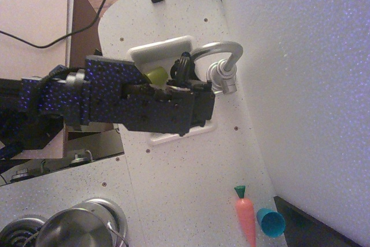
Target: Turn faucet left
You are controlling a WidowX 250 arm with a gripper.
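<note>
From where I stand, the black pincer (199,82) reaches in from the left over the small white sink (165,51), its bulky body covering most of the basin. The faucet (222,62) sits just past the pincer's tip, to its right and slightly above: the silver gooseneck arches over toward the sink, and the ribbed base stands right beside the front of the pincer. I cannot tell whether the pincer is open or closed, because its body hides the fingertips from this angle, and I cannot tell if it touches the spout either. A yellow-green object (155,76) peeks out just above the pincer body, inside the sink.

My guess is the arm is lined up to push or grab the spout, and the turn is not visibly done.

What could go wrong:

1. If the tip is only brushing the curved, shiny tube, it could slide off during the sweep and the faucet would stay put.
2. Pressing low near the base, not on the arch, would give poor leverage and might shove the whole sink unit.
3. The white wall (306,85) stands close behind the faucet, leaving little room on that side.

Well below the pincer lie 1 toy carrot (245,215) and 1 blue cup (270,222), safely out of the way.
</note>
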